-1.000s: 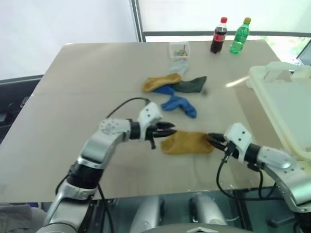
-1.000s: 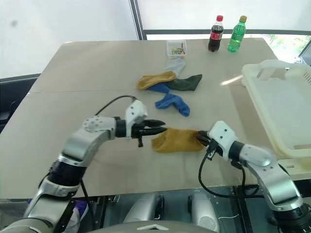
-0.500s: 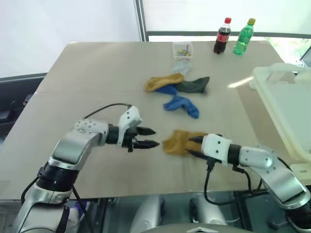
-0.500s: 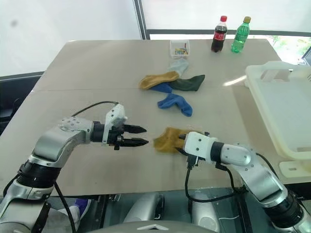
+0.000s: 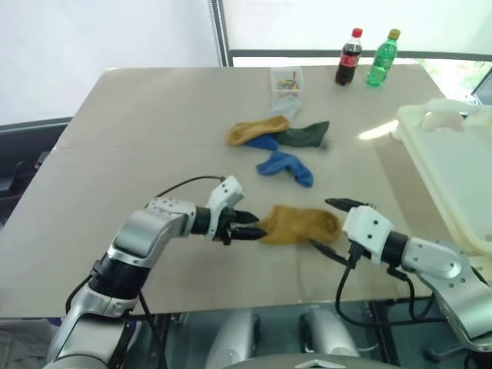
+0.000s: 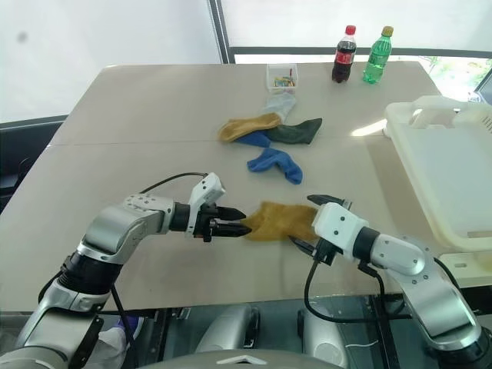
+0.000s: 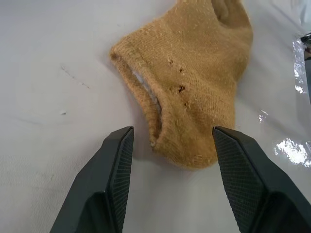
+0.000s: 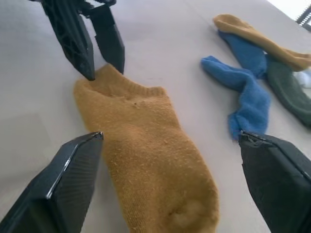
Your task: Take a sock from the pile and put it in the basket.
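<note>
Right gripper (image 5: pixel 329 225) sprung wide since earlier frame, straddling mustard sock (image 5: pixel 300 224) at lower centre; left gripper (image 5: pixel 247 229) spread at cuff — nothing gripped. Basket (image 5: pixel 453 165), right edge — delivery outstanding.

The right tool (image 5: pixel 332 227) let go of the mustard sock (image 5: pixel 298 224), jaws wide.

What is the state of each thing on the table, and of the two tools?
Mustard sock: flat on the table, between both tools, unheld.
Left tool: open, at the sock's cuff.
Right tool: open wide around the toe end.
Pile: loose, untouched.
Basket: upright.
Two bottles: upright, capped.
</note>
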Motion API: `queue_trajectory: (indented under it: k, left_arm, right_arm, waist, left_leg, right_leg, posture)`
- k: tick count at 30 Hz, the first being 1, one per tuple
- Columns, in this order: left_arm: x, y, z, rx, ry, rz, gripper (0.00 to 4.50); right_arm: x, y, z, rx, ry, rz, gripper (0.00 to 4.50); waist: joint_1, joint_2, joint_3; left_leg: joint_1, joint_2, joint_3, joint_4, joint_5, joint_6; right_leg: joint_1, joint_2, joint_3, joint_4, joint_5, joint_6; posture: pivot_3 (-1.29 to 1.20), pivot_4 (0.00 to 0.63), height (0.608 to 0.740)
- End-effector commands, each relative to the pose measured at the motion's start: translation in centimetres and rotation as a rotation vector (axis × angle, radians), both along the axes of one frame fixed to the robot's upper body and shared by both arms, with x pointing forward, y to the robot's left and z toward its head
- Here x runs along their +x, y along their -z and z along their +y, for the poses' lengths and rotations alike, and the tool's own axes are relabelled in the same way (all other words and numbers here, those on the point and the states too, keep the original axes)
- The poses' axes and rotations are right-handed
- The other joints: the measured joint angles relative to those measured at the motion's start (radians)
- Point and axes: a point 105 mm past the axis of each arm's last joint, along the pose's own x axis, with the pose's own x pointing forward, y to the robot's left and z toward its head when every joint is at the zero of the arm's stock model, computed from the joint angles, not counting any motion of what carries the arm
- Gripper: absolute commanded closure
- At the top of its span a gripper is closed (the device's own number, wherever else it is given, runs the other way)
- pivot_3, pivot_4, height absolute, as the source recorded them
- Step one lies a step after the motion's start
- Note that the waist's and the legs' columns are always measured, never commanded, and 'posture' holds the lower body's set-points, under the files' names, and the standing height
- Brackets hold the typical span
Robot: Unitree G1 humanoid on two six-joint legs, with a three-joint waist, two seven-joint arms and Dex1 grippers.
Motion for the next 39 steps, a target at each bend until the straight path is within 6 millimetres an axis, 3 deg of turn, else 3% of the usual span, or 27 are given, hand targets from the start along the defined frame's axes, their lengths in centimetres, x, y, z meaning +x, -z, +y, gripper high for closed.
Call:
queue_trajectory:
  k: [1, 12, 16, 17, 18, 20, 23, 25, 27, 29, 32, 39]
  left_arm:
    - [0.1, 0.6, 1.2, 0.064, -0.031, 0.018, 1.78]
    - [-0.9, 2.2, -0.7, 0.072, 0.035, 0.130, 1.78]
    - [-1.2, 2.5, -1.6, 0.056, 0.067, 0.150, 2.68]
    - [-1.4, 2.7, -1.9, 0.057, 0.080, 0.149, 3.19]
    - [-1.4, 2.8, -2.1, 0.059, 0.087, 0.147, 3.42]
    - [-1.5, 2.7, -2.5, 0.051, 0.096, 0.151, 4.45]
    - [-1.5, 2.5, -2.7, 0.026, 0.094, 0.172, 4.45]
    - [-1.3, 1.5, -2.9, -0.053, 0.073, 0.221, 4.45]
    - [-0.3, -1.7, -2.9, -0.270, 0.008, 0.317, 4.45]
    - [0.1, -3.2, -2.8, -0.371, -0.015, 0.365, 4.45]
    - [0.8, -7.4, -0.2, -0.529, -0.038, 0.405, 4.45]
    - [-1.9, -13.1, 3.2, -0.568, 0.091, 0.360, 4.45]
  right_arm:
    - [-0.4, -1.1, -0.2, 0.018, 0.015, -0.048, 0.17]
    - [-0.7, -0.8, -0.1, 0.006, 0.019, -0.058, 0.17]
    - [-0.6, -0.8, -0.1, 0.002, 0.020, -0.063, 0.10]
    - [-0.5, -0.9, -0.2, 0.003, 0.026, -0.065, 0.10]
    - [-0.5, -0.9, -0.3, 0.003, 0.030, -0.066, 0.10]
    - [-0.4, -0.9, -0.4, 0.000, 0.037, -0.068, 0.10]
    - [-0.4, -0.9, -0.5, 0.001, 0.046, -0.069, 0.10]
    - [-0.4, -0.9, -0.7, 0.004, 0.057, -0.070, 0.10]
    - [-0.3, -1.0, -0.9, 0.011, 0.074, -0.075, 0.10]
    - [-0.3, -1.1, -1.0, 0.016, 0.083, -0.078, 0.10]
    - [0.1, -2.0, -1.8, 0.057, 0.137, -0.098, 0.10]
    - [0.1, -2.6, -3.2, 0.089, 0.186, -0.106, 0.10]
  waist:
    - [-0.001, 0.000, 0.000]
    - [0.004, 0.001, -0.001]
    - [0.005, 0.001, -0.001]
    - [0.005, 0.001, -0.001]
    - [0.005, 0.001, -0.001]
    - [0.005, 0.001, -0.001]
    - [0.005, 0.001, -0.001]
    - [0.005, 0.001, -0.001]
    - [0.005, 0.000, -0.001]
    - [0.002, -0.001, 0.000]
    - [-0.004, -0.002, 0.000]
    - [-0.001, -0.002, 0.000]
  left_leg:
    - [0.000, 0.000, 0.000, 0.000, 0.000, 0.000]
    - [0.002, 0.000, 0.000, 0.000, 0.000, 0.000]
    - [0.003, -0.001, 0.000, 0.000, 0.000, 0.000]
    - [0.003, -0.001, 0.000, 0.000, 0.000, 0.000]
    - [0.003, -0.001, 0.000, 0.000, 0.000, 0.000]
    - [0.003, -0.001, 0.000, 0.000, 0.000, 0.000]
    - [0.002, -0.001, 0.000, 0.000, 0.000, 0.000]
    - [0.002, -0.001, 0.000, 0.000, 0.000, 0.000]
    - [0.002, -0.001, 0.000, 0.000, 0.000, 0.000]
    - [0.001, -0.001, -0.001, 0.001, 0.000, 0.000]
    - [-0.001, 0.000, -0.002, 0.002, 0.000, 0.000]
    - [0.000, 0.000, 0.000, 0.001, 0.003, -0.005]
  right_leg:
    - [0.000, 0.000, 0.000, 0.000, 0.000, 0.000]
    - [0.002, 0.000, 0.000, 0.000, 0.000, 0.000]
    - [0.003, -0.001, 0.000, -0.001, 0.000, 0.000]
    - [0.003, -0.001, 0.000, -0.001, 0.000, 0.000]
    - [0.003, -0.001, 0.000, -0.001, 0.000, 0.000]
    - [0.003, -0.001, 0.000, -0.002, 0.000, 0.000]
    - [0.003, -0.001, 0.000, -0.002, 0.000, 0.000]
    - [0.003, -0.001, 0.000, -0.002, 0.000, 0.000]
    - [0.003, -0.001, 0.000, -0.001, 0.000, 0.000]
    - [0.002, 0.000, -0.001, -0.001, 0.000, 0.000]
    - [0.000, 0.001, -0.003, 0.001, 0.000, 0.000]
    - [0.000, 0.001, 0.000, 0.000, 0.000, 0.000]
  posture:
    - [0.00, 0.150, 0.740]
    - [0.00, 0.150, 0.740]
    - [0.00, 0.150, 0.740]
    - [0.00, 0.150, 0.740]
    - [0.00, 0.150, 0.740]
    - [0.00, 0.150, 0.740]
    - [0.00, 0.150, 0.740]
    - [0.00, 0.150, 0.740]
    - [0.00, 0.150, 0.740]
    - [0.00, 0.150, 0.740]
    - [0.00, 0.150, 0.740]
    - [0.00, 0.150, 0.740]
